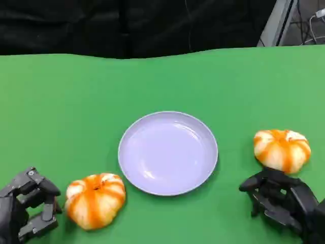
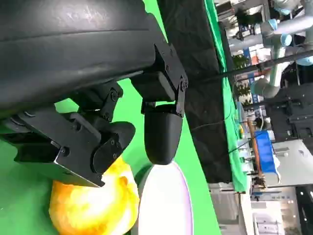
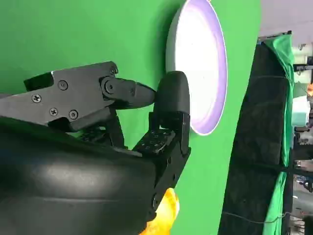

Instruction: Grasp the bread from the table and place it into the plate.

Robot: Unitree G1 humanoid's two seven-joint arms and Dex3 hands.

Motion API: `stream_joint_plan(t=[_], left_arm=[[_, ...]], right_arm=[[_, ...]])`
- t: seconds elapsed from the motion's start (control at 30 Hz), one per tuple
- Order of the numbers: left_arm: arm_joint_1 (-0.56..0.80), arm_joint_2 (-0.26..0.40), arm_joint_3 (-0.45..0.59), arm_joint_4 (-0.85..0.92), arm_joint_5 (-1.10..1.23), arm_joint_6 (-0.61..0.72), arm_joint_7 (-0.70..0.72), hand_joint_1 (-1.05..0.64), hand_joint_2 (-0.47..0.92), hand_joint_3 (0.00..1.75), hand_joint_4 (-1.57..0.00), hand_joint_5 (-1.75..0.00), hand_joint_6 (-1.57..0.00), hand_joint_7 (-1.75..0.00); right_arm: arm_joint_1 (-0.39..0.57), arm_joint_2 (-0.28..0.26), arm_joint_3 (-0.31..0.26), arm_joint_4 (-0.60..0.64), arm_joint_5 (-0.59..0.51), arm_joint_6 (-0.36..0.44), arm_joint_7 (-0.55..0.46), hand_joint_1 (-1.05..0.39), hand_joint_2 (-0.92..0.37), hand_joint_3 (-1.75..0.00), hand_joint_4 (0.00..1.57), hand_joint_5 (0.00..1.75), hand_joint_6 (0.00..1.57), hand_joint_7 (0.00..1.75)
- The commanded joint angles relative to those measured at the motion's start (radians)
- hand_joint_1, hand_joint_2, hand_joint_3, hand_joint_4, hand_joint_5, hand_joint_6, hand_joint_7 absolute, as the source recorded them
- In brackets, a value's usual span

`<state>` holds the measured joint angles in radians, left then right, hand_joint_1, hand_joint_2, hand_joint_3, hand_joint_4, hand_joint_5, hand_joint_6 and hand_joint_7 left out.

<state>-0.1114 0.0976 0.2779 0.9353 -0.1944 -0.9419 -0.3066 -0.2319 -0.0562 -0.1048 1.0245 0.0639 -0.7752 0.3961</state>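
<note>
- Bright, even light from overhead floods the green table (image 1: pixel 61 101), and the backdrop behind it stays dark.
- The plate (image 1: pixel 168 152) shows soft pale sheen inside its rim; in both wrist views it is washed out almost to white.
- A bread (image 2: pixel 93 205) just beyond the left hand (image 2: pixel 98 142) is overexposed, its detail lost in glare.
- Short, faint shadows lie under the right hand (image 1: pixel 284 201).
- Both hands' near shells look soft in the wrist views.

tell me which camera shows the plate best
The head view: the whole plate lies unobstructed on the green table, between two bread pieces. The left wrist view shows part of it behind a finger; the right wrist view shows it edge-on, partly hidden by fingers.
</note>
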Motion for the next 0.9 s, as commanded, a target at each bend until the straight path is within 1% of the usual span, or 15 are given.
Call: stream_joint_plan(t=[0.03,0.33,0.4,0.47,0.53,0.57,0.6,0.7,0.73,0.77,0.8,0.83,0.9], left_arm=[[0.004,0.020,0.003,-0.011,-0.011,0.003,-0.007,0.05,0.57,1.12,-0.85,-1.64,-0.85,-1.44],[0.016,0.021,0.005,-0.027,-0.016,0.002,-0.007,0.06,0.57,1.13,-0.86,-1.64,-0.84,-1.44],[0.017,0.018,0.008,-0.031,-0.016,0.002,0.000,0.07,0.57,1.11,-0.88,-1.59,-0.87,-1.38],[0.020,0.013,0.013,-0.041,-0.033,0.005,-0.008,0.07,0.57,1.11,-0.88,-1.58,-0.88,-1.36],[0.023,0.004,0.024,-0.059,-0.075,0.007,-0.035,0.06,0.73,0.84,-0.82,-1.38,-0.89,-1.02],[0.024,0.002,0.026,-0.065,-0.088,0.008,-0.043,0.05,0.77,0.75,-0.81,-1.33,-0.90,-0.92],[0.025,0.001,0.026,-0.067,-0.094,0.009,-0.048,0.04,0.81,0.69,-0.80,-1.30,-0.91,-0.86],[0.026,0.001,0.025,-0.070,-0.103,0.012,-0.056,0.04,0.83,0.64,-0.80,-1.28,-0.92,-0.82],[0.026,-0.003,0.030,-0.082,-0.141,0.035,-0.095,0.02,0.82,0.59,-0.78,-1.17,-0.90,-0.75],[0.027,-0.006,0.034,-0.092,-0.171,0.053,-0.125,-0.02,0.86,0.40,-0.83,-0.81,-0.90,-0.50],[0.028,-0.008,0.038,-0.100,-0.194,0.067,-0.150,-0.05,0.90,0.25,-0.91,-0.49,-0.96,-0.26],[0.029,-0.009,0.041,-0.105,-0.208,0.076,-0.166,-0.06,0.91,0.20,-0.94,-0.37,-0.98,-0.17],[0.030,-0.011,0.045,-0.109,-0.217,0.083,-0.181,-0.07,0.92,0.16,-0.97,-0.27,-0.99,-0.10]], right_arm=[[0.023,-0.022,-0.002,-0.001,0.006,0.023,0.002,-0.27,-0.92,-0.44,0.66,1.75,0.75,1.06],[0.037,-0.019,0.002,-0.022,0.002,0.023,-0.003,-0.27,-0.92,-0.43,0.65,1.75,0.75,1.06],[0.038,-0.019,0.003,-0.024,0.000,0.022,-0.005,-0.28,-0.92,-0.44,0.66,1.75,0.75,1.06],[0.040,-0.019,0.004,-0.027,-0.002,0.019,-0.007,-0.28,-0.92,-0.44,0.67,1.75,0.75,1.06],[0.041,-0.018,0.005,-0.030,-0.001,0.021,-0.007,-0.28,-0.92,-0.44,0.66,1.75,0.76,1.05],[0.042,-0.018,0.006,-0.031,-0.001,0.022,-0.007,-0.28,-0.92,-0.44,0.66,1.75,0.76,1.05],[0.042,-0.018,0.006,-0.031,-0.001,0.023,-0.007,-0.28,-0.92,-0.44,0.66,1.75,0.76,1.05],[0.042,-0.018,0.006,-0.032,-0.001,0.024,-0.007,-0.28,-0.92,-0.44,0.65,1.75,0.76,1.05],[0.041,-0.019,0.006,-0.032,-0.001,0.024,-0.008,-0.28,-0.92,-0.44,0.65,1.75,0.76,1.05],[0.041,-0.019,0.006,-0.032,-0.001,0.023,-0.008,-0.27,-0.92,-0.44,0.66,1.75,0.75,1.05],[0.040,-0.020,0.006,-0.032,-0.002,0.023,-0.008,-0.27,-0.92,-0.44,0.66,1.75,0.75,1.04],[0.040,-0.020,0.007,-0.032,-0.002,0.023,-0.009,-0.27,-0.92,-0.44,0.66,1.75,0.75,1.04],[0.040,-0.020,0.007,-0.032,-0.002,0.023,-0.009,-0.27,-0.92,-0.45,0.66,1.75,0.75,1.04]])
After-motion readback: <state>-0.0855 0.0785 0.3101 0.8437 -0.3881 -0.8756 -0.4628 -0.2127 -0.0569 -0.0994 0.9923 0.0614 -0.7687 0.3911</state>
